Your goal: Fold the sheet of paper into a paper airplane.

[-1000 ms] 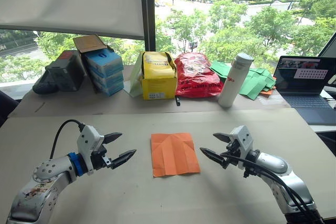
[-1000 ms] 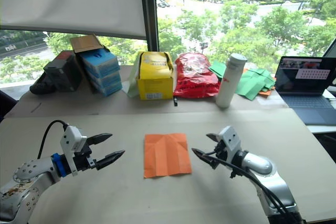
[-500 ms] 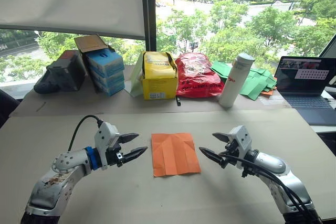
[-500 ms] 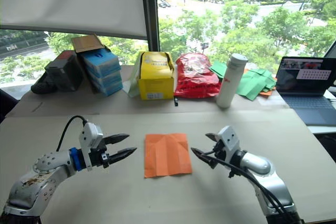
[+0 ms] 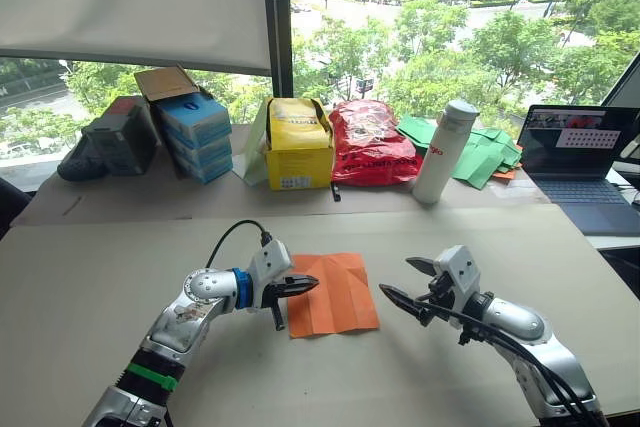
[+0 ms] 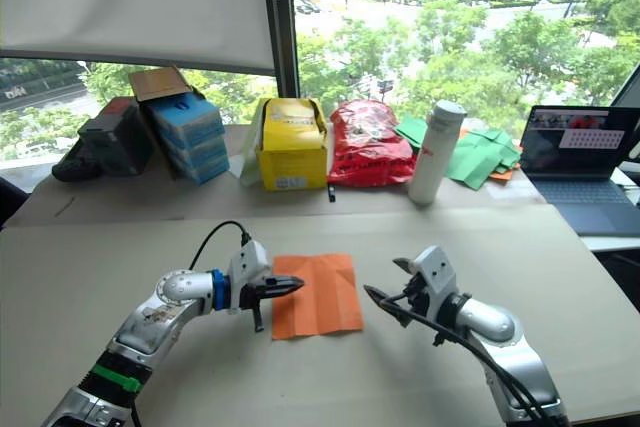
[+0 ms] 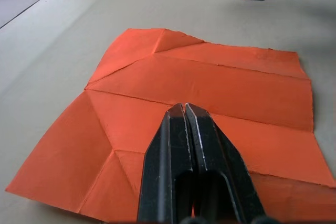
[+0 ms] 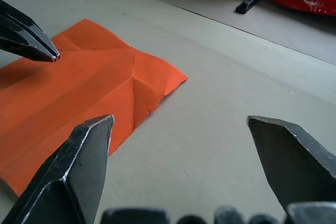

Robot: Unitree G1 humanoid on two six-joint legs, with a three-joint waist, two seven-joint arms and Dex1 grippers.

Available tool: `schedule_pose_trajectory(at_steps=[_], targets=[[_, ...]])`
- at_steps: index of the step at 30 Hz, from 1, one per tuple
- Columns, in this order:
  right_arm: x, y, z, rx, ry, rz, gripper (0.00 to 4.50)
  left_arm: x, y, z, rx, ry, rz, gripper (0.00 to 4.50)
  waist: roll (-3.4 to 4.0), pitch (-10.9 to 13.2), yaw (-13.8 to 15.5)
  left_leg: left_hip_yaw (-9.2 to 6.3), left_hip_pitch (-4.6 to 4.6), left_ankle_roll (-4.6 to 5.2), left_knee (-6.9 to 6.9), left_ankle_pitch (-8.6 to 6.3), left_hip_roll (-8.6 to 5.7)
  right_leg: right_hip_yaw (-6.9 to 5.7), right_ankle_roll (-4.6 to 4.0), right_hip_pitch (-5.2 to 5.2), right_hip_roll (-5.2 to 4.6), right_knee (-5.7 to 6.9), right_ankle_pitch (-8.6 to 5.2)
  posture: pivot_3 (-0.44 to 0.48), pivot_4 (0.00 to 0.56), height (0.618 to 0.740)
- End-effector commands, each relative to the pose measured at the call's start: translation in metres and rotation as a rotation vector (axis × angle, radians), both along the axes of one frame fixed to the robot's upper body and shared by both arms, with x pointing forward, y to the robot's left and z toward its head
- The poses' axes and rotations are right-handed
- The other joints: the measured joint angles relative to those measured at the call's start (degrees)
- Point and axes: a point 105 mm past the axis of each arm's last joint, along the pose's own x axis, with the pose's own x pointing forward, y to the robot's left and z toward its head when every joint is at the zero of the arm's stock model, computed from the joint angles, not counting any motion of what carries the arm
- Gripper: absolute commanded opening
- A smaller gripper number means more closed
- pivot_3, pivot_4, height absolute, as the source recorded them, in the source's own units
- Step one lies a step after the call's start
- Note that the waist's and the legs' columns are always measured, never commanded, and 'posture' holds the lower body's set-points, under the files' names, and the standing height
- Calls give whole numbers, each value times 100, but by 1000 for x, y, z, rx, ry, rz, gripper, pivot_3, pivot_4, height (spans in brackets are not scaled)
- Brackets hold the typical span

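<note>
Clearly, no fold is being made yet: the paper (image 5: 333,293) is lying flat and unfolded on the table (image 5: 90,277), between the two grippers, with only its crease lines showing. In the left wrist view those lines are running as long parallel creases across the sheet and as diagonals meeting near two of its corners.

The left gripper (image 5: 303,284) is being held clenched, its two fingers (image 7: 173,150) pressed together with no paper between them. Its tip is being poised over the left edge of the sheet; whether it is touching the surface cannot be told. The right gripper (image 5: 406,281) is being held released, its jaws spread wide, near the right edge of the paper but apart from it, and nothing is being grasped.

The step in hand is judged to be the approach for a first fold, with the closed left tip being set to pin or nudge the sheet. The task is judged to be at its very start.

For the next move, one edge or corner is needing to be lifted clear of the table, which is likely to be awkward with paper this thin lying flat. The sheet is likely to slide unless it is being held down by one gripper while the other is working under an edge. A fold along an existing crease is likely being called for.
</note>
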Motion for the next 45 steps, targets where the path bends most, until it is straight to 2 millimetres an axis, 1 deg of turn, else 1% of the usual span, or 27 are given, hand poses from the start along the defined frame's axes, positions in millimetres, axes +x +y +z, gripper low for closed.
schedule_pose_trajectory(at_steps=[1, 6, 8, 11, 14, 17, 19, 21, 25, 28, 33, 40, 42, 45], targets=[[-9, 5, 10, 9, -4, 27, 4500, -1, 5, -9, 77, 3, -15, 78, 0, 0, 1, 0, 0, 1, 0, -1, 0, 0, 0, 0, 0, 0, 0, 0, 150, 740], [-22, 10, 11, -6, 36, 74, 4500, -1, 14, -22, 134, 31, 8, 78, 1, 0, 5, -1, 4, 9, 5, -5, 0, 0, 1, 6, -6, 0, 0, 0, 150, 740], [-29, 16, 12, 6, 53, 119, 3945, 0, 16, -27, 166, 32, 13, 0, 1, -1, 7, -3, 7, 12, 5, -7, 1, -1, 1, 8, -6, 1, 0, 0, 150, 740], [-46, 28, 8, 0, 106, 215, 2935, -1, 16, -32, 189, 32, 1, 0, 3, -3, 7, -3, 12, 13, 5, -8, 1, 2, 1, 11, -7, 4, 0, 0, 150, 740], [-62, 37, 1, -20, 179, 292, 1873, -2, 16, -33, 189, 37, -1, 0, 2, -4, 6, -4, 18, 15, 5, -9, 1, 2, 1, 18, -8, 4, 0, 0, 150, 740], [-82, 52, -11, -48, 275, 370, 815, -3, 15, -34, 193, 41, -6, 0, 1, -5, 7, -4, 19, 16, 5, -10, 2, 3, 1, 17, -10, 5, 0, 0, 150, 740], [-85, 56, -15, -61, 296, 372, 114, -3, 15, -35, 196, 43, -8, 0, 0, -7, 6, -6, 19, 16, 5, -10, 3, 1, 0, 18, -10, 4, -1, 0, 150, 740], [-83, 58, -18, -69, 302, 354, 37, -2, 15, -35, 197, 43, -10, 0, -1, -8, 7, -6, 19, 16, 6, -10, 2, 2, 1, 17, -12, 5, -1, 0, 150, 740], [-80, 65, -37, -108, 323, 293, 37, -1, 12, -32, 200, 39, -28, 0, -11, -19, 11, -7, 19, 16, 6, -10, 1, 0, 1, 16, -12, 6, -1, 0, 150, 740], [-69, 62, -48, -132, 312, 174, 37, 0, 11, -31, 209, 37, -45, 0, -13, -29, 10, -6, 18, 16, 6, -9, 0, 0, 1, 16, -12, 7, -1, 0, 150, 740], [-67, 55, -53, -128, 282, 60, 37, 3, 8, -29, 213, 39, -62, 0, -46, -63, 20, -7, 27, 15, 6, -9, 1, -2, 2, 23, -10, 7, -2, 0, 150, 740], [-62, 37, -55, -82, 250, -171, 37, 9, 9, -28, 237, 35, -85, 0, -54, -77, 32, -7, 28, 15, 6, -9, 0, -1, 3, 24, -12, 7, -2, 0, 150, 740], [-61, 36, -55, -77, 248, -190, 37, 10, 10, -29, 252, 34, -89, 0, -55, -77, 35, -7, 28, 16, 7, -9, -1, 0, 4, 25, -12, 6, -1, 0, 150, 740], [-62, 37, -55, -59, 245, -201, 37, 14, 13, -38, 318, 26, -86, 0, -56, -81, 54, -8, 29, 16, 7, -10, -1, -1, 4, 26, -11, 6, -1, 0, 150, 740]])
